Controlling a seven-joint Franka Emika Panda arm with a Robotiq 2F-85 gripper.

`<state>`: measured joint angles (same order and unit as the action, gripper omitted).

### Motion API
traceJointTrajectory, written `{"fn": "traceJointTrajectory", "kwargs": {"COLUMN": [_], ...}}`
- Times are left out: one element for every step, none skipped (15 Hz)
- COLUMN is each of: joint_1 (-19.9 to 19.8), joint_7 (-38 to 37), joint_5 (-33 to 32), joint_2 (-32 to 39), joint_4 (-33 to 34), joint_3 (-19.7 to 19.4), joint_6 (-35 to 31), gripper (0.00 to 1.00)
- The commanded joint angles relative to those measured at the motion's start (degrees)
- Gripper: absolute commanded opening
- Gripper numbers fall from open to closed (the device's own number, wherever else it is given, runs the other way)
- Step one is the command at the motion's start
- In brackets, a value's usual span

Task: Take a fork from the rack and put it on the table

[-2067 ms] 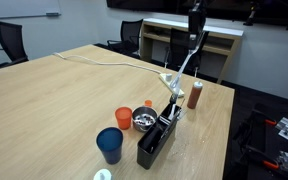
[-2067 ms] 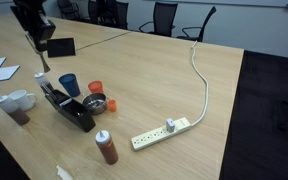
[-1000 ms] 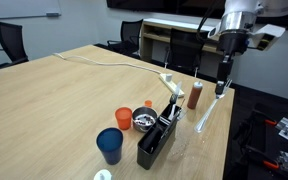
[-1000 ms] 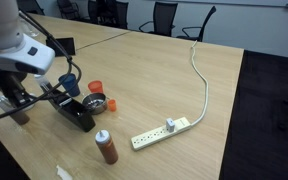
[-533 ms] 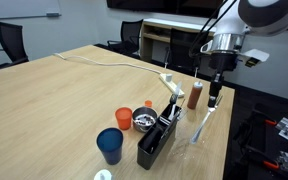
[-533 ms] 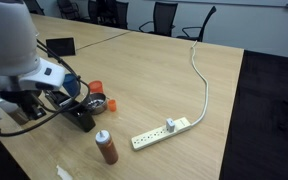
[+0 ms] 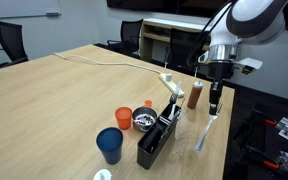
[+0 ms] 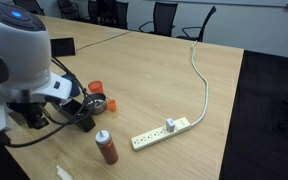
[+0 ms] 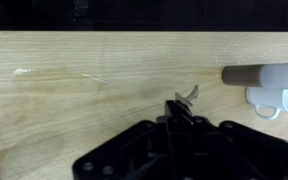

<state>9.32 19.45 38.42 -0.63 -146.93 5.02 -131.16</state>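
Note:
My gripper is shut on the fork, a slim silver utensil that hangs tilted down from the jaws, its low end close to the light-wood table near the right edge. In the wrist view the black jaws are shut on the fork, and only its end sticks out past them above the wood. The black rack stands left of the gripper, with other silvery utensils in it. In an exterior view the arm hides part of the gripper and part of the rack.
A brown bottle and a white mug stand close to the gripper. They also show in the wrist view, the bottle and the mug. A blue cup, orange cup, metal bowl and power strip sit nearby.
My gripper has come down and away from the rack with the fork in it. The fork's low end is now nearer the tabletop beside the rack.

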Motion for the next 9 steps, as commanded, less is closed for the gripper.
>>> {"fn": "traceJointTrajectory", "kwargs": {"joint_1": [-1.6,-1.8,-2.0,-2.2,-2.3,-2.4,-2.5,-2.5,-2.1], "joint_7": [2.0,1.8,1.4,1.3,1.3,1.4,1.3,1.0,0.3], "joint_5": [1.6,1.1,0.5,0.4,0.4,0.3,0.5,0.5,0.2], "joint_2": [1.7,2.1,2.6,2.9,3.1,3.1,3.1,3.0,2.6], "joint_4": [1.9,2.1,2.4,2.7,2.9,3.1,3.6,4.0,2.5], "joint_3": [0.0,0.0,0.0,0.1,0.1,0.2,0.2,0.2,0.6], "joint_6": [6.3,7.7,9.1,10.2,10.6,11.0,11.4,11.3,8.9], "gripper": [0.01,0.01,0.01,0.01,0.01,0.01,0.01,0.01,0.04]}}
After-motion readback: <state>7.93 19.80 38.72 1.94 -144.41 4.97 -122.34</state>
